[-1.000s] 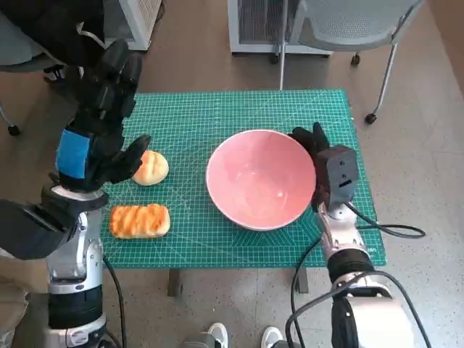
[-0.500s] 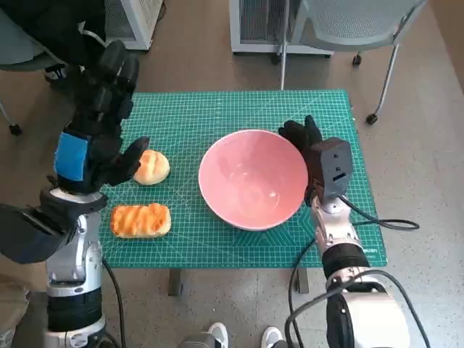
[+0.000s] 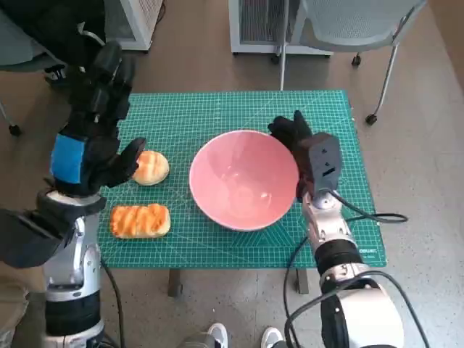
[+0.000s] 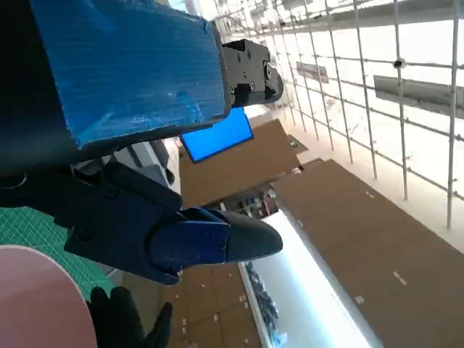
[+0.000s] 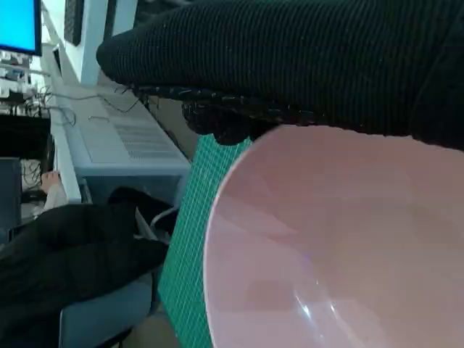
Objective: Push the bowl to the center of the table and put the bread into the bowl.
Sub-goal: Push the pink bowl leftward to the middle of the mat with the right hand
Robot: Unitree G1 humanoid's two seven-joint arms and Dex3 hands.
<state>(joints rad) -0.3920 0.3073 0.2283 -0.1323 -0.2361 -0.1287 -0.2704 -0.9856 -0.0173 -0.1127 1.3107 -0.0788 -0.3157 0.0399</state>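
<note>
Head view shows a big round pink bowl (image 3: 244, 179) sitting on a green cutting mat with a grid (image 3: 196, 116) that covers the small table. The bowl is near the middle of the mat, a bit toward the robot's right side. It stands upright and it has nothing in it.

The right hand (image 3: 291, 133) in the black knitted glove is touching the far right rim of the bowl. Its fingers rest against the outside of the rim. It does not hold anything, but I cannot tell how far apart the fingers are. In the right wrist view the glove (image 5: 304, 65) lies right along the bowl's rim (image 5: 326, 239), and a person in dark clothes (image 5: 65, 261) sits past the edge of the mat.

A round pale bread roll (image 3: 150, 167) lies on the mat to the left of the bowl, well apart from it. A long orange striped bread (image 3: 140, 220) lies nearer to the robot than the roll, close to the mat's front edge.

The left hand (image 3: 98, 123), black with blue tape on its back, is up in the air over the left edge of the mat. Its fingers are spread wide and hold nothing. Its thumb points at the round roll.

A grey chair on wheels (image 3: 348, 29) stands on the floor beyond the table.
</note>
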